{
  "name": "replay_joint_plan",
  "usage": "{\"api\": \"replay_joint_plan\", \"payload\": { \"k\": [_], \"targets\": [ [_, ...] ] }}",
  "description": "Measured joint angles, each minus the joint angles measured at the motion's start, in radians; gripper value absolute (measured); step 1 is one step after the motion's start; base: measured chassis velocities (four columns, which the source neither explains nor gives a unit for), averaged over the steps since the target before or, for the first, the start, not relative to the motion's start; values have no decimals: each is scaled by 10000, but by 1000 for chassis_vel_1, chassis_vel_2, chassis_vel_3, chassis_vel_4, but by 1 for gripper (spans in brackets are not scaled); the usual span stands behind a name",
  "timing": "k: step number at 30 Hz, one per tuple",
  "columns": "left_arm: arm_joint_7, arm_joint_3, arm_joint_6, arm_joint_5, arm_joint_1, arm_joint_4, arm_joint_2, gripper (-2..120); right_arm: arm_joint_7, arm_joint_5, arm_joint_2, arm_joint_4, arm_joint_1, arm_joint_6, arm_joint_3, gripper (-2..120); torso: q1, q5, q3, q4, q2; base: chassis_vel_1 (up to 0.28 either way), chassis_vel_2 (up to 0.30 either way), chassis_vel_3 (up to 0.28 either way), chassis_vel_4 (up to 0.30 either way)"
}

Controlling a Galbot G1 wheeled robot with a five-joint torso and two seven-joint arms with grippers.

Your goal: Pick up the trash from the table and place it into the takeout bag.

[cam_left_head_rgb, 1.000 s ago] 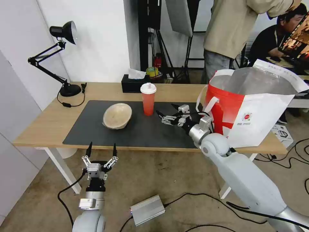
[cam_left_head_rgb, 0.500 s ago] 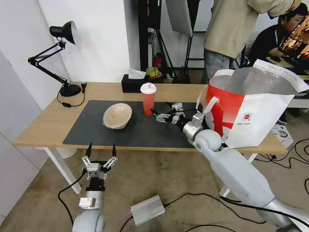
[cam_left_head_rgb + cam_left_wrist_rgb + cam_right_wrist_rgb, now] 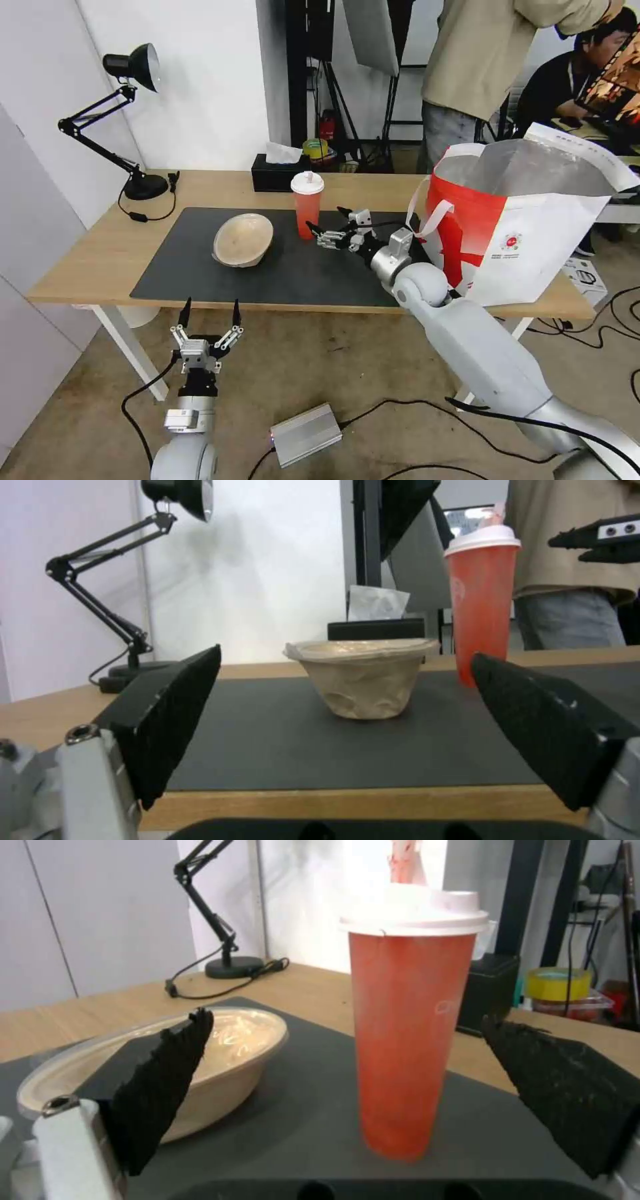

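Observation:
A translucent red cup (image 3: 307,207) with a white lid stands upright on the dark grey mat (image 3: 200,273) of the table (image 3: 87,257). My right gripper (image 3: 328,223) is open just to the cup's right, apart from it; in the right wrist view the cup (image 3: 410,1030) stands ahead between the fingers (image 3: 160,1075). A beige shallow bowl (image 3: 243,239) stands level on the mat, left of the cup. The takeout bag (image 3: 527,220), white with a red panel, stands open at the table's right end. My left gripper (image 3: 208,312) hangs open below the table's front edge, facing the bowl (image 3: 360,682).
A black tissue box (image 3: 277,171) sits behind the cup. A black desk lamp (image 3: 127,120) stands at the table's back left corner. On the floor lie a silver box (image 3: 305,433) and cables. People stand behind the table's far right.
My right gripper has moved left and slightly away across the mat, closing most of the gap to the red cup. The left arm has not moved.

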Motion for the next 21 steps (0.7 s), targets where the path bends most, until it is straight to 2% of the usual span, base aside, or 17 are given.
{"api": "replay_joint_plan", "payload": {
  "k": [21],
  "targets": [
    [7,-23,-52,-42,-85,243,45,100,-340,-541,730,-1086,212,395,133,100,0,0,0,0,0,0,0,0,0]
  ]
}}
